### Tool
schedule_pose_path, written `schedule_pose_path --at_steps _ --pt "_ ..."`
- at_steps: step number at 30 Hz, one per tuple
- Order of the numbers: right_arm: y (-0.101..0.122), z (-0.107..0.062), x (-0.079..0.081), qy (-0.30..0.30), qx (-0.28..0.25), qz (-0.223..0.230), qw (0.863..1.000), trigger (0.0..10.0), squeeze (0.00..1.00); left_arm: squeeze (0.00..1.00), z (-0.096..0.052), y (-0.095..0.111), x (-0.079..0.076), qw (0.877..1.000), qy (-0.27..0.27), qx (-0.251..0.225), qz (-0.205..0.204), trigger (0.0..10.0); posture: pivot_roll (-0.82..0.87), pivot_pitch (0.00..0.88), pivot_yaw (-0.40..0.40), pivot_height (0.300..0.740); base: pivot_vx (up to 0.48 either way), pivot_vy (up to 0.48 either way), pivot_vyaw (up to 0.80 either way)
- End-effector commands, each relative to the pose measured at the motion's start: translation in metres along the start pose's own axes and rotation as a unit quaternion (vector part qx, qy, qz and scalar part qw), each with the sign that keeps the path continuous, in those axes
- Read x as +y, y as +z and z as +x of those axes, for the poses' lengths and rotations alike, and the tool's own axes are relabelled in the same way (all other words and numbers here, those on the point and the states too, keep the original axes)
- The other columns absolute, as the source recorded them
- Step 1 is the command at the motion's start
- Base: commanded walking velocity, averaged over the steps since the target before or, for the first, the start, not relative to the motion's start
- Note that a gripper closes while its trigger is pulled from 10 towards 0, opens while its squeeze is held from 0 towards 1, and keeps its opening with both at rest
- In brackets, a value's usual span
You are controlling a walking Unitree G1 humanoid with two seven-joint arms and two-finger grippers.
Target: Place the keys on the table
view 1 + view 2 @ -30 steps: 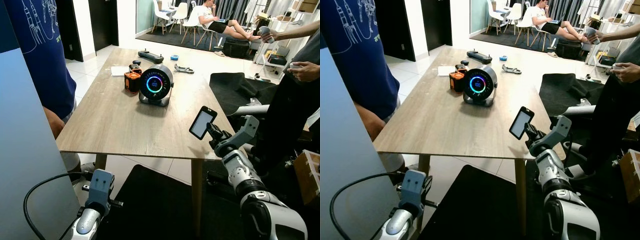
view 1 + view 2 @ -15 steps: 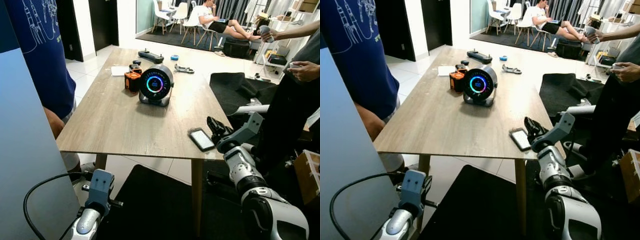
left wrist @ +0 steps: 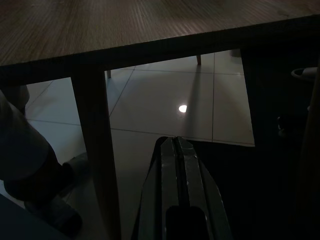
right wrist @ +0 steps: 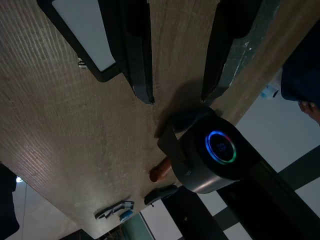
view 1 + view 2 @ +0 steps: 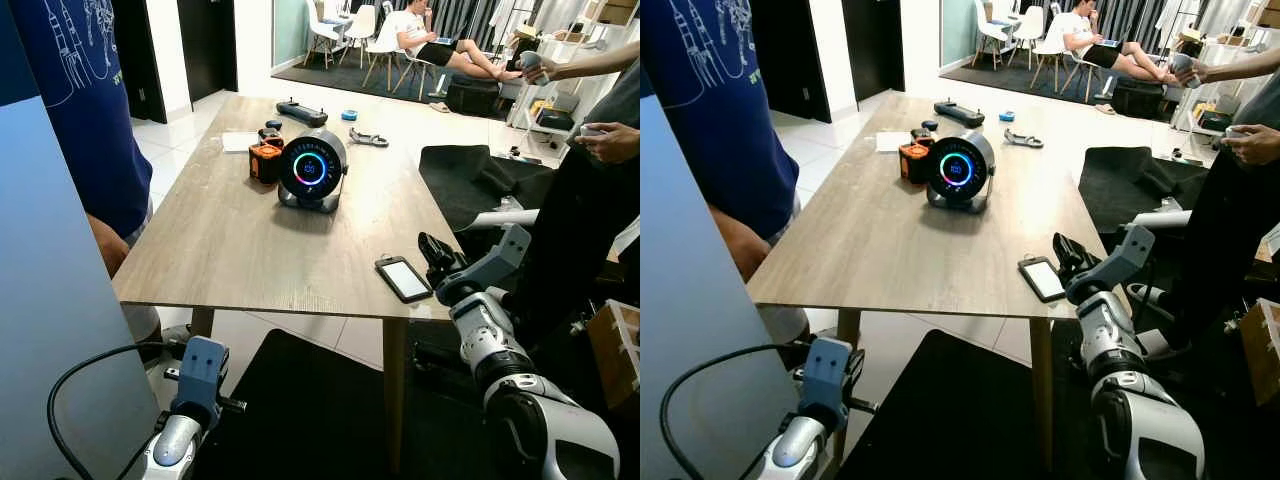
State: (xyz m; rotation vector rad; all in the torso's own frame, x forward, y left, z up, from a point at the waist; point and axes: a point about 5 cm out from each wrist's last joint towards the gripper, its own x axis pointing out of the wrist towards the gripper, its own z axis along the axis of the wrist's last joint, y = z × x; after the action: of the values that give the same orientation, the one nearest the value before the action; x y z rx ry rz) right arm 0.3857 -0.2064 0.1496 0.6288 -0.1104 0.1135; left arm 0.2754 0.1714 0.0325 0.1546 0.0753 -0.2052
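Keys are named in the task, but what is seen lying on the table is a flat black phone-like device with a pale screen facing up. It is placed near the front right corner, and its long axis runs diagonally, from the table's front edge back toward the left. The right gripper is seen just beside it, with the fingers spread apart and nothing between them. One corner of the device is cut off in the right wrist view. A round speaker with a glowing ring stands farther back. The left gripper is held below the table edge with its fingers pressed together.
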Motion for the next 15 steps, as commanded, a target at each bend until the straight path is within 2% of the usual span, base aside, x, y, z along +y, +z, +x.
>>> schedule_pose_path --at_steps 1,5,7,8,10,11,12,13,15 --pt "0.003 0.001 0.0 -0.001 -0.001 -0.009 1.0 10.0 0.0 0.0 0.001 0.0 -0.001 1.0 -0.003 0.005 0.005 10.0 0.12 0.039 -0.047 0.74 0.0 0.0 0.0" --pt "-0.003 0.0 0.003 0.012 0.016 -0.024 1.0 10.0 0.0 0.0 0.001 0.0 0.0 1.0 -0.003 0.006 0.005 10.0 0.12 0.038 -0.048 0.74 0.0 0.0 0.0" --pt "-0.021 -0.001 0.013 0.067 0.069 -0.07 0.993 10.0 0.0 0.0 0.001 -0.001 0.0 1.0 -0.003 0.007 0.005 10.0 0.12 0.034 -0.049 0.74 0.0 0.0 0.0" --pt "-0.021 -0.001 0.013 0.067 0.069 -0.07 0.993 10.0 0.0 0.0 0.001 -0.001 0.0 1.0 -0.003 0.007 0.005 10.0 0.12 0.034 -0.049 0.74 0.0 0.0 0.0" --pt "-0.055 -0.013 0.033 0.191 0.156 -0.122 0.961 10.0 0.0 0.0 0.0 -0.002 0.001 1.0 0.0 0.008 0.004 10.0 0.12 0.031 -0.052 0.74 0.0 0.0 0.0" --pt "-0.073 -0.023 0.041 0.256 0.195 -0.12 0.939 10.0 0.0 0.0 0.0 -0.002 0.001 1.0 0.001 0.008 0.004 10.0 0.12 0.031 -0.052 0.74 0.0 0.0 0.0" --pt "-0.073 -0.023 0.041 0.256 0.195 -0.12 0.939 10.0 0.0 0.0 0.0 -0.002 0.001 1.0 0.001 0.008 0.004 10.0 0.12 0.031 -0.052 0.74 0.0 0.0 0.0" --pt "-0.085 -0.031 0.046 0.299 0.222 -0.115 0.921 10.0 0.0 0.0 -0.001 -0.002 0.001 1.0 0.002 0.009 0.004 10.0 0.13 0.033 -0.054 0.74 0.0 0.0 0.0" --pt "-0.098 -0.042 0.048 0.333 0.249 -0.11 0.903 10.0 0.0 0.0 -0.001 -0.002 0.001 1.0 0.003 0.008 0.004 10.0 0.13 0.033 -0.056 0.74 0.0 0.0 0.0"
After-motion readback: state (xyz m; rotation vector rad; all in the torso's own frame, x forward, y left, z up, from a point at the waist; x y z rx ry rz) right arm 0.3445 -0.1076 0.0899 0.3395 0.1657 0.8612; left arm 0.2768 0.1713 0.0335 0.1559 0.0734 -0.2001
